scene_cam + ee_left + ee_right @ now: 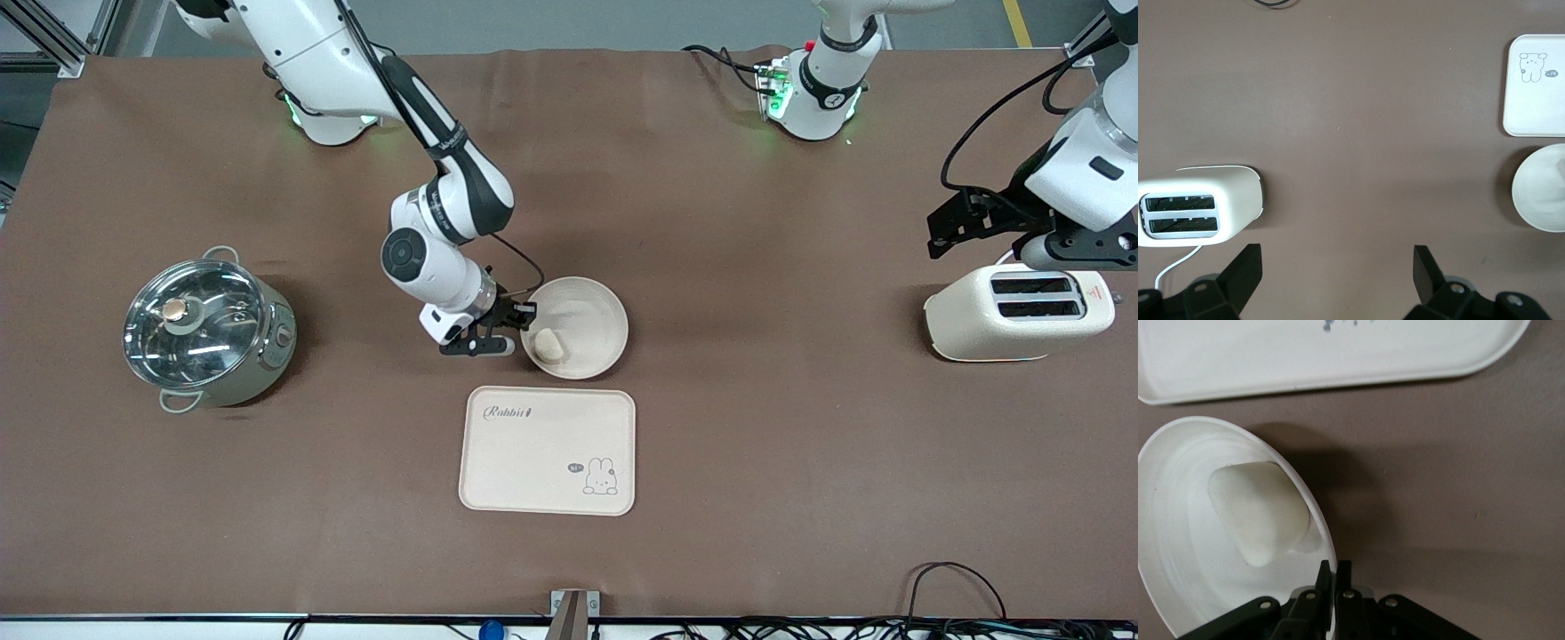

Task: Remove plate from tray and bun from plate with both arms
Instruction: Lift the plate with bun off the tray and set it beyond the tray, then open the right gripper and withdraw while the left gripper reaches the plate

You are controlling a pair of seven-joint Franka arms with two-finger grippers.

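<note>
The round cream plate sits mid-table, just farther from the front camera than the rabbit tray. The small pale bun lies in it, against the rim toward the right arm's end. My right gripper is shut on the plate's rim; the right wrist view shows its fingers pinching the rim with the bun inside. My left gripper is open and empty, held high beside the toaster at the left arm's end; the plate's edge shows in its wrist view.
A rectangular cream tray with a rabbit drawing lies nearer the front camera than the plate. A steel pot with a glass lid stands toward the right arm's end. A white toaster with its cord stands at the left arm's end.
</note>
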